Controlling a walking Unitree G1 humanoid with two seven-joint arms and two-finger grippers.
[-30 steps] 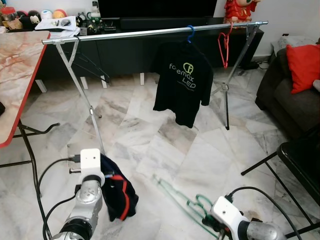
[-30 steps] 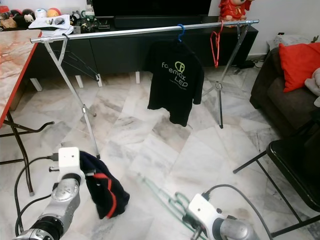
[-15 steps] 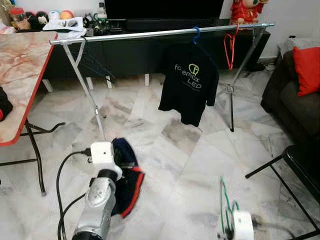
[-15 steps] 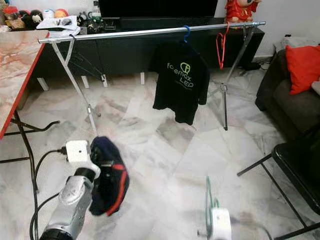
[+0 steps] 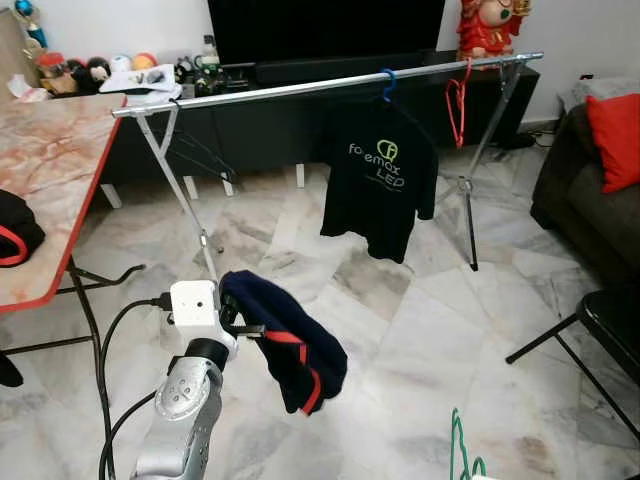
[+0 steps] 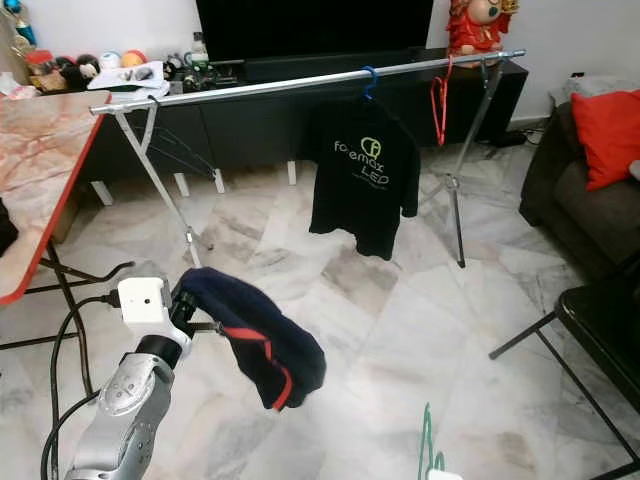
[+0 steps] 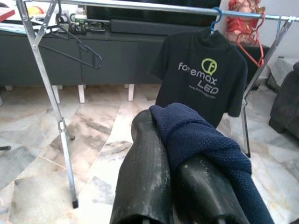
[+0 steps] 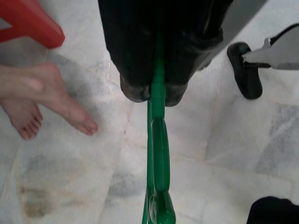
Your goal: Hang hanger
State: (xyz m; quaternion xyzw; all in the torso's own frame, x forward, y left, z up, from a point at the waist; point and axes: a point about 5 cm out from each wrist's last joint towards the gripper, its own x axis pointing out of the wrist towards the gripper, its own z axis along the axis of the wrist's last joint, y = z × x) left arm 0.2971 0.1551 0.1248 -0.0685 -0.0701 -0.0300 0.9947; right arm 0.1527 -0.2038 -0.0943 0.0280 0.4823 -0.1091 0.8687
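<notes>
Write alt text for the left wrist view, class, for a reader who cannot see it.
The left gripper is shut on a navy garment draped over its fingers. Beyond it a metal drying rail carries a black printed T-shirt and an empty red hanger above a marble floor.

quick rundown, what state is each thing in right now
left gripper: shut on the navy garment, held up before the rack
navy garment: draped over the left fingers, hanging down
right gripper: shut on the green hanger
green hanger: gripped, carries no garment
black t-shirt: hung on the blue hanger on the rail
blue hanger: hooked on the rail
red hanger: hooked on the rail, bare
rail: level on its stands
</notes>
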